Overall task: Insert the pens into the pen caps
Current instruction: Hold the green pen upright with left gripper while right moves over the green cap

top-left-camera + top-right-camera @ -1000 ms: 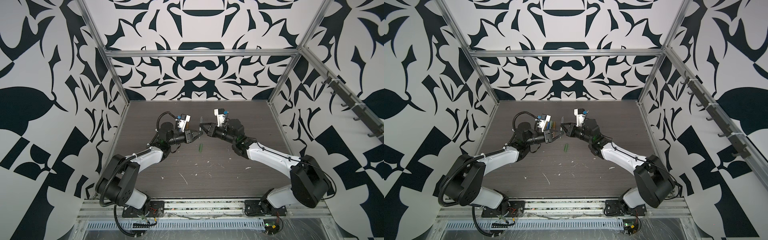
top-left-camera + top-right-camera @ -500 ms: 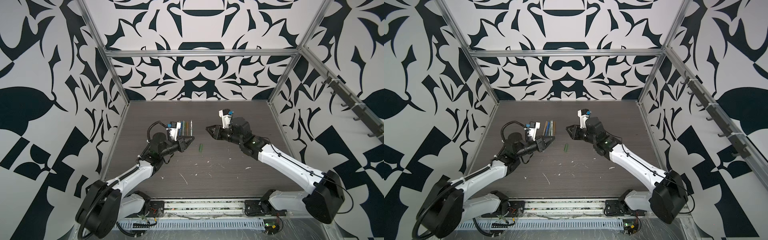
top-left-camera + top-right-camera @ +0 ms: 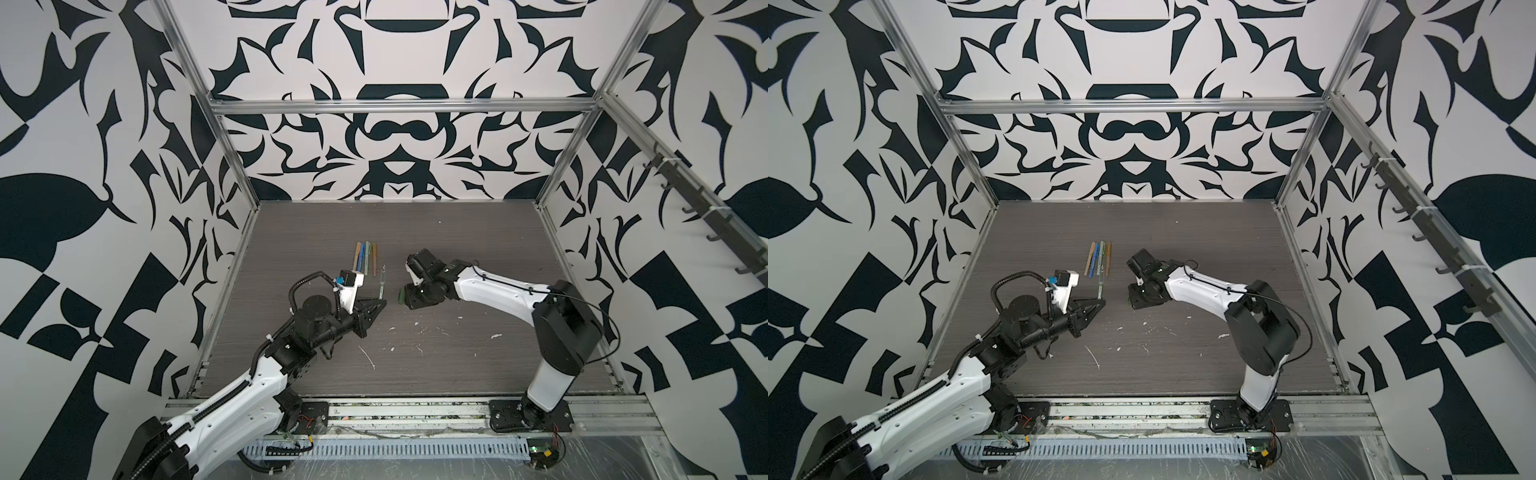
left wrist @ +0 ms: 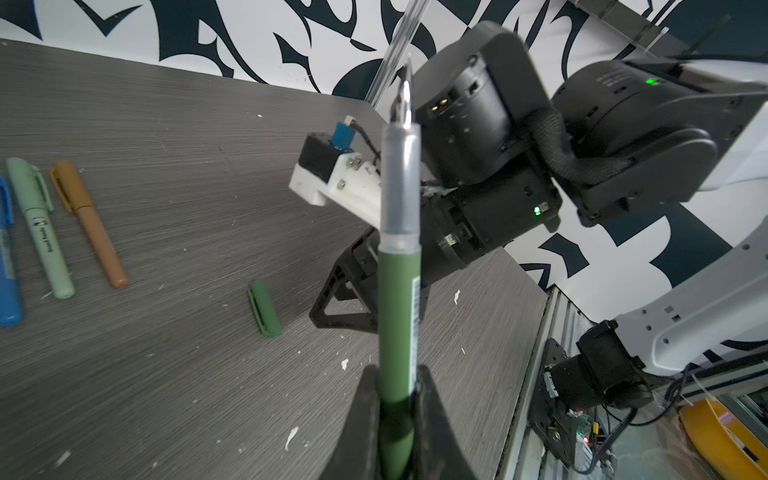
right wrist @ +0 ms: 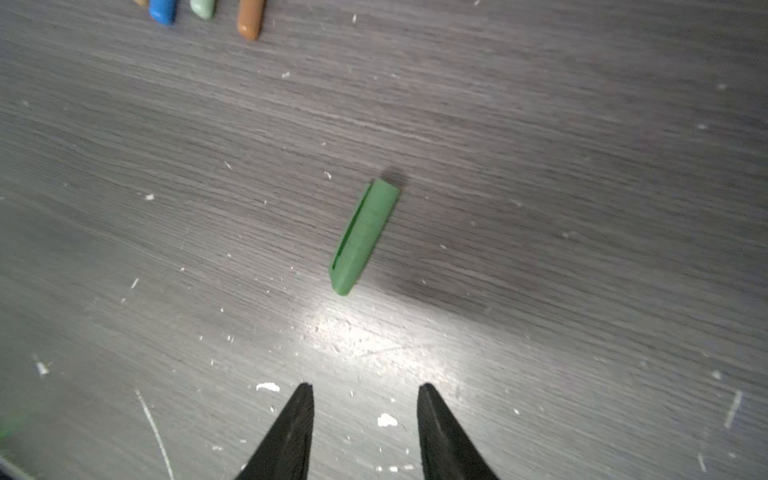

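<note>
Left wrist view: 1 green pen [image 4: 395, 316], uncapped, in the air over the table [image 4: 166, 145]. Left gripper [image 4: 397, 374] pinches the barrel low down, jaws pressed onto it, silver tip pointing away from the gripper. 1 loose cap [image 4: 264, 307], green, flat on the table, apart from the pen, near the right gripper. Right wrist view: right gripper [image 5: 365, 386] spread, nothing between the fingers, cap ahead of the tips, no contact.

Both top views: 4 capped pens [image 3: 366, 257] side by side in a row further back on the table: tan, blue, pale green, ochre. Total 5 pens, 5 caps: 4 on, 1 off.

Hard to see: top views show the loose cap only as a green sliver at the right gripper's edge. Left wrist view gets 3 of the row, blue cut by the frame edge. Right wrist view gets only the row's ends. White flecks [image 5: 386, 419] on the table, too many to count.

Writing: dark print on the pale green barrel, too blurred to read. White label [image 4: 415, 324] along the green pen, fine print, unreadable.
</note>
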